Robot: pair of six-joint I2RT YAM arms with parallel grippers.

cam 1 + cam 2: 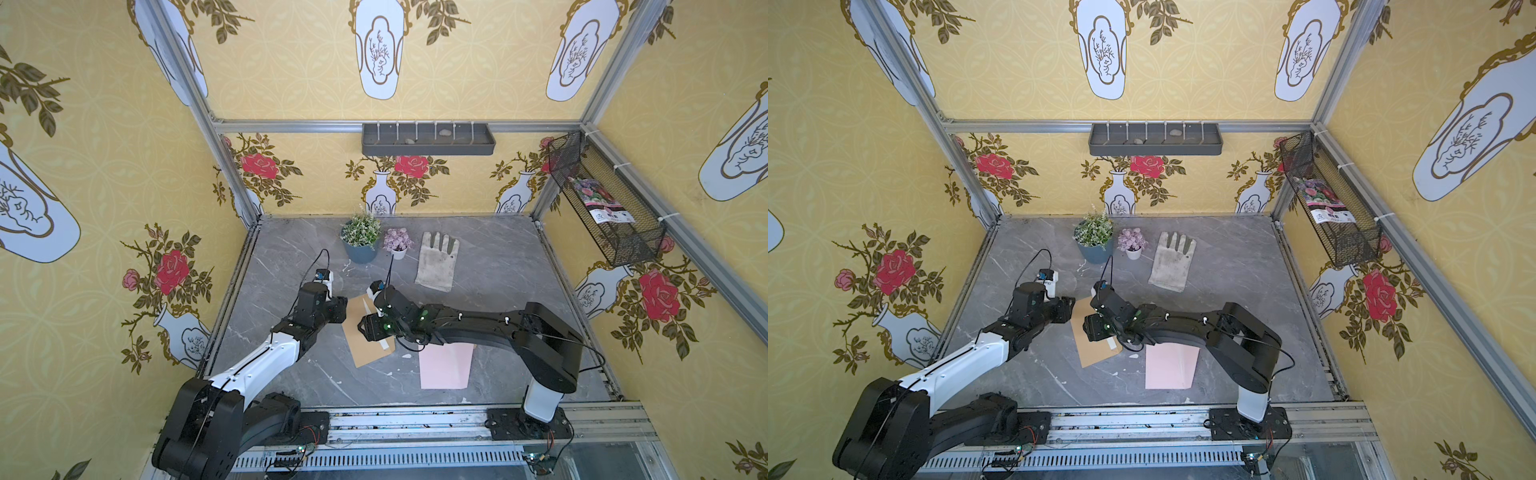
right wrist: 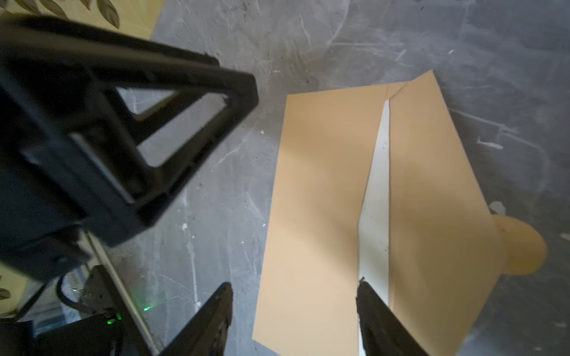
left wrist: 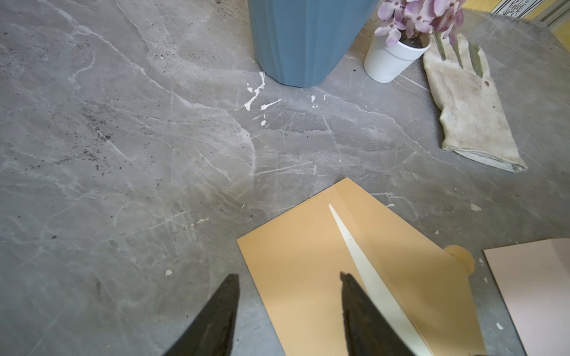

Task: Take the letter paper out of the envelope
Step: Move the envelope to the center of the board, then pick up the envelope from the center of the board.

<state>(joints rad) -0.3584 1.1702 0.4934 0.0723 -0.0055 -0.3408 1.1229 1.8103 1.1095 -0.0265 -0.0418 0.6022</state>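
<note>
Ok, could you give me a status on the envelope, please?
Left gripper, right gripper open at envelope. Pink sheet flat beside it. White strip at flap. Nothing in the way.

Bright even light, soft shadow across envelope [image 2: 308, 200], fisheye-bowed edges, blurry wrist foregrounds.

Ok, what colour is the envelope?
The envelope is tan, clearest in the right wrist view.

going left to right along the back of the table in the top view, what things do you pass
green plant in a blue pot → purple flowers in a white pot → dirty white glove
</note>
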